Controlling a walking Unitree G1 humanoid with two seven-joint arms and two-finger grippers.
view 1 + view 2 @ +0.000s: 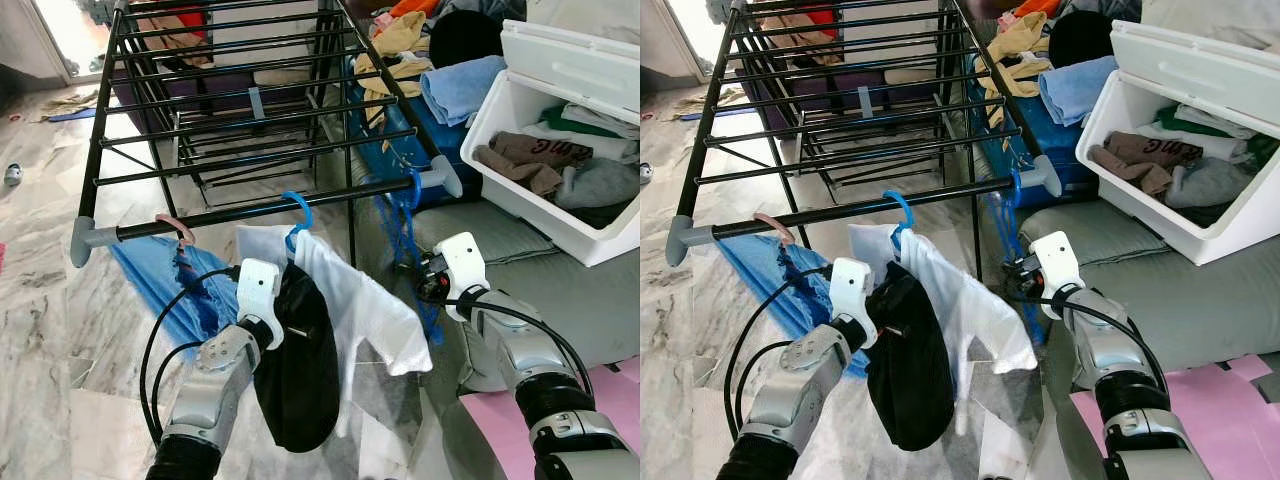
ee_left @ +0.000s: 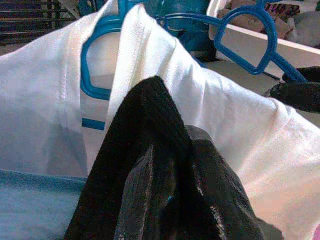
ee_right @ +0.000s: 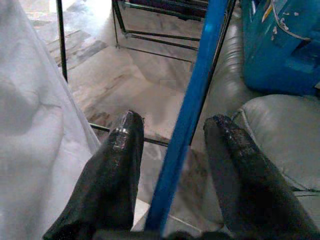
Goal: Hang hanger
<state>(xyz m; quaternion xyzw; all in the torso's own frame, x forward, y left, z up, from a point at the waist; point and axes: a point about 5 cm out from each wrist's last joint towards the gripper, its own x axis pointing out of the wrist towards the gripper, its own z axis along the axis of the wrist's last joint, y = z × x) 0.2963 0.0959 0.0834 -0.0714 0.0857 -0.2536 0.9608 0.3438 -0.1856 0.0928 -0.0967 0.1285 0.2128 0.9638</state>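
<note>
A blue hanger (image 1: 298, 212) carrying a white shirt (image 1: 365, 305) is hooked on the front bar (image 1: 230, 215) of the black drying rack. My left gripper (image 2: 175, 200) is just below the hook, against the shirt. Its fingers are pressed together, and a black cloth (image 1: 297, 370) is caught in them and hangs down over them. At the rack's right end a second blue hanger (image 1: 413, 186) hangs empty. My right gripper (image 3: 172, 135) is open there, and a blue hanger arm (image 3: 192, 90) runs between its fingers without being clamped.
A blue cloth (image 1: 160, 285) hangs from a pink hook (image 1: 178, 228) at the bar's left end. A white lidded bin (image 1: 500, 125) of clothes sits on grey cushions (image 1: 490, 235) to the right. More clothes (image 1: 455, 85) are piled behind it. Marble floor lies below.
</note>
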